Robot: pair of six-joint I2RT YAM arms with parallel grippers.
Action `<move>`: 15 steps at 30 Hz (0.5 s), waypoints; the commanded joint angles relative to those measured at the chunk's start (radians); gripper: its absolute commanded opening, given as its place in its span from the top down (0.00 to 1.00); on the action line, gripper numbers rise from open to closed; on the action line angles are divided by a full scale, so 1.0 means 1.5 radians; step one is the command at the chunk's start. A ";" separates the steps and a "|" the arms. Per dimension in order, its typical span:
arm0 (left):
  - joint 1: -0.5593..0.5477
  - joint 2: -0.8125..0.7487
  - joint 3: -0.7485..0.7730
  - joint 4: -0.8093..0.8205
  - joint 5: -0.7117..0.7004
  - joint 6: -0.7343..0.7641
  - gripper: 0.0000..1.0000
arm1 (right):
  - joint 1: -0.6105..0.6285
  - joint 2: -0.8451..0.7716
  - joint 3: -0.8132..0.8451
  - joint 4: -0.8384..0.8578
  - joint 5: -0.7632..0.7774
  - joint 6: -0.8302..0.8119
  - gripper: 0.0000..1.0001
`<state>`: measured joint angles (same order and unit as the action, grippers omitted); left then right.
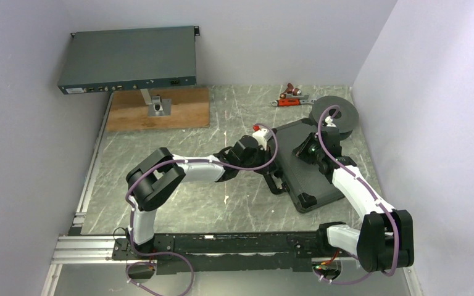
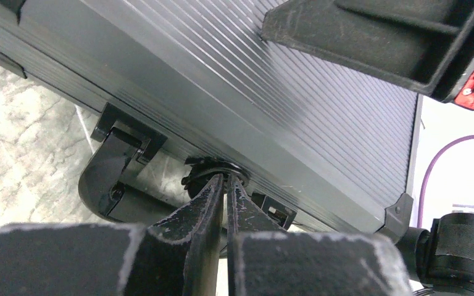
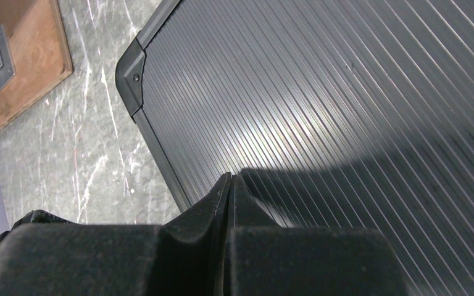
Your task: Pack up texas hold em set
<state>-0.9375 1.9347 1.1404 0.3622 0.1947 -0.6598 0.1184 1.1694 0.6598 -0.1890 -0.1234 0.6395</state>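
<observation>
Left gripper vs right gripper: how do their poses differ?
Left gripper has its tips at the case's left edge, at a black fitting beside the handle; right gripper has its tips over the ribbed lid. Left gripper lies low, level with the case's side; right gripper points down at the lid. Both are shut, neither visibly holding anything.

table: grey marbled table point(image 1: 210, 203) is carrying all | far left: wooden board point(image 1: 129, 114) is lying flat | right centre: closed black case point(image 1: 301, 179) is lying flat | far right: black spool point(image 1: 340, 115) is sitting just beside case's far corner | far edge: red-handled tool point(image 1: 293, 97) is lying
</observation>
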 commanded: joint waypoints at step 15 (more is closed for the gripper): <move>-0.003 0.023 0.011 0.034 0.017 -0.016 0.88 | 0.007 0.033 -0.044 -0.166 -0.007 -0.020 1.00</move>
<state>-0.9375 1.9572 1.1633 0.3626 0.2123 -0.6724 0.1184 1.1698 0.6598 -0.1890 -0.1234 0.6392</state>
